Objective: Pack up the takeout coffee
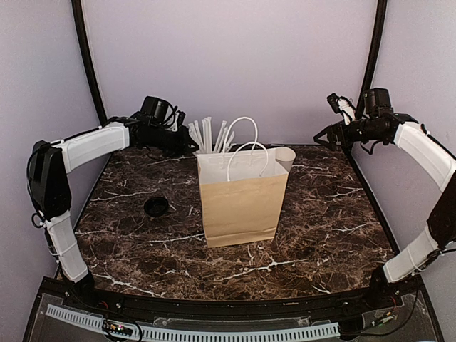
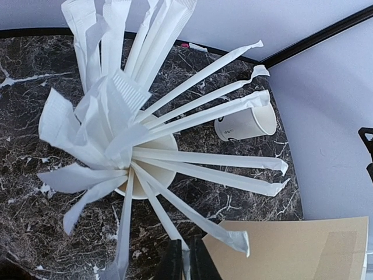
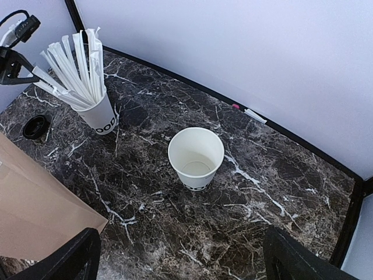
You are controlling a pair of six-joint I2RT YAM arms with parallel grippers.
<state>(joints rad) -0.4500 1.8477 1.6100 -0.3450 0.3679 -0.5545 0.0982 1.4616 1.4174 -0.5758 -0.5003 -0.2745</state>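
No cup with a black lid on it shows. A small white paper cup with dark lettering (image 3: 196, 157) stands open behind the bag's right side (image 1: 285, 158). A round black lid (image 1: 156, 206) lies alone on the table at the left (image 3: 36, 126). My right gripper (image 3: 180, 259) is open wide and empty, high above and near the open cup (image 1: 324, 135). My left gripper (image 2: 186, 251) is shut on the end of a wrapped straw (image 2: 160, 213) that sticks out of the straw cup (image 2: 152, 175), at the back left (image 1: 187, 144).
A brown paper bag (image 1: 242, 203) with white handles stands open mid-table, in front of the straw cup (image 1: 210, 137) and the open cup. A small white and pink object (image 3: 249, 113) lies by the back wall. Black frame posts rise at both back corners.
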